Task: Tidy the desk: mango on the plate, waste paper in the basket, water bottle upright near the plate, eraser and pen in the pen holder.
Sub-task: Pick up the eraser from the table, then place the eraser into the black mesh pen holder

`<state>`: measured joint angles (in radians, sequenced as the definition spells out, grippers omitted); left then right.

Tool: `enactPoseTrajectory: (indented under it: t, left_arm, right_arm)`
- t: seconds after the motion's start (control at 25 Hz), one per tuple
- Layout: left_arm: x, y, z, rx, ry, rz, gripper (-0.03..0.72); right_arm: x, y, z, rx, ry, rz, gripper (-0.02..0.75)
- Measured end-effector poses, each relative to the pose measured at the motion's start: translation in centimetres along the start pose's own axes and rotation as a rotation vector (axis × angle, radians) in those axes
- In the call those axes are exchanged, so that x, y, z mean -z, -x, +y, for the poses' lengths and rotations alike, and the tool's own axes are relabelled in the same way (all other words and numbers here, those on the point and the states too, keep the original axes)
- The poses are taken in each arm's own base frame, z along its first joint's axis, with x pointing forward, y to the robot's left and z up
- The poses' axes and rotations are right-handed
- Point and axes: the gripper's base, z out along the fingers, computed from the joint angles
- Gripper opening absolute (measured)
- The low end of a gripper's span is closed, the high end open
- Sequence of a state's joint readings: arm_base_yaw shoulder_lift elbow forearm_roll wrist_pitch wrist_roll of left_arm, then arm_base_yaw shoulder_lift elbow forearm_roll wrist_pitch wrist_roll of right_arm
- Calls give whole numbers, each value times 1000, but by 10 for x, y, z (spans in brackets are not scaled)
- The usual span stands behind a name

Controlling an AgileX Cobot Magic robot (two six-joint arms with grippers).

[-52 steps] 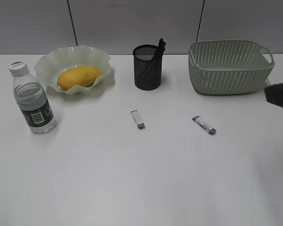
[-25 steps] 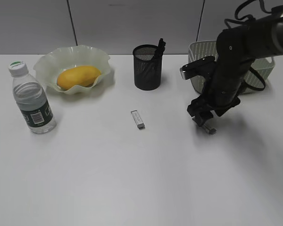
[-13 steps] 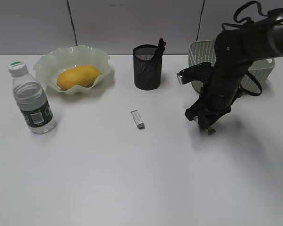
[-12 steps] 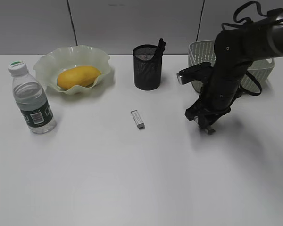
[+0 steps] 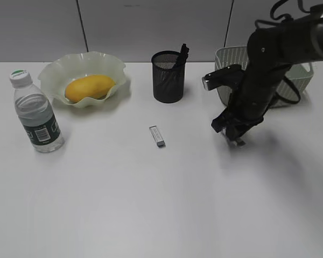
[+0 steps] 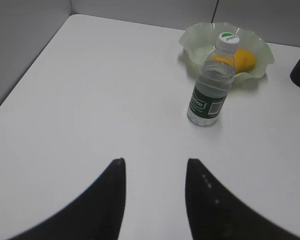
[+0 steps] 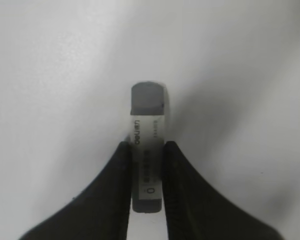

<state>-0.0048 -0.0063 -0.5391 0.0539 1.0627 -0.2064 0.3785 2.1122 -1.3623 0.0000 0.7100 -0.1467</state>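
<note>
My right gripper (image 5: 236, 137) (image 7: 146, 146) is shut on a grey eraser (image 7: 148, 100) (image 5: 238, 142) in a white sleeve, low over the desk (image 5: 151, 204). A second eraser (image 5: 158, 136) lies at mid desk. The mango (image 5: 90, 87) rests in the wavy green plate (image 5: 59, 70). Left of the plate the water bottle (image 5: 37, 115) (image 6: 210, 90) stands upright. A black pen (image 5: 183, 54) sticks out of the pen holder (image 5: 168, 78). My left gripper (image 6: 155, 161) hangs open over bare desk, short of the bottle. No waste paper is in view.
The green basket (image 5: 223, 59) stands at the back right, mostly behind my right arm. A grey wall runs along the desk's far edge. Bare desk fills the whole front half.
My right gripper came in from the right, settled over the right-hand eraser, closed on it, and now sits slightly higher. The left gripper shifted slightly and turned; everything else stayed put.
</note>
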Motion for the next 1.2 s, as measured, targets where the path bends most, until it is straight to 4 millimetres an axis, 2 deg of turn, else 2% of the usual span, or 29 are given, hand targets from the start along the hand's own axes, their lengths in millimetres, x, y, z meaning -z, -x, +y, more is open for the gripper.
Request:
enactPoseTrajectory:
  t: [0.04, 0.16, 0.32, 0.4, 0.6, 0.76, 0.96, 1.2]
  left_arm:
    - [0, 0, 0, 0, 0, 0, 300]
    - [0, 0, 0, 0, 0, 0, 300]
    - [0, 0, 0, 0, 0, 0, 274]
    - [0, 0, 0, 0, 0, 0, 269]
    - [0, 0, 0, 0, 0, 0, 268]
    - [0, 0, 0, 0, 0, 0, 268]
    - [0, 0, 0, 0, 0, 0, 265]
    - [0, 0, 0, 0, 0, 0, 254]
  right_arm:
    - [7, 2, 0, 1, -4, -25, 154]
    - [44, 11, -1, -5, -18, -160, 154]
    - [89, 30, -2, -48, -26, -453, 153]
    - [102, 41, -3, -78, -33, -611, 153]
    - [120, 62, -4, -142, -54, -931, 153]
    - [120, 76, 10, -95, -81, -1113, 152]
    - [89, 84, 26, -65, -64, -1168, 152]
    - [67, 96, 27, -89, -39, -1201, 152]
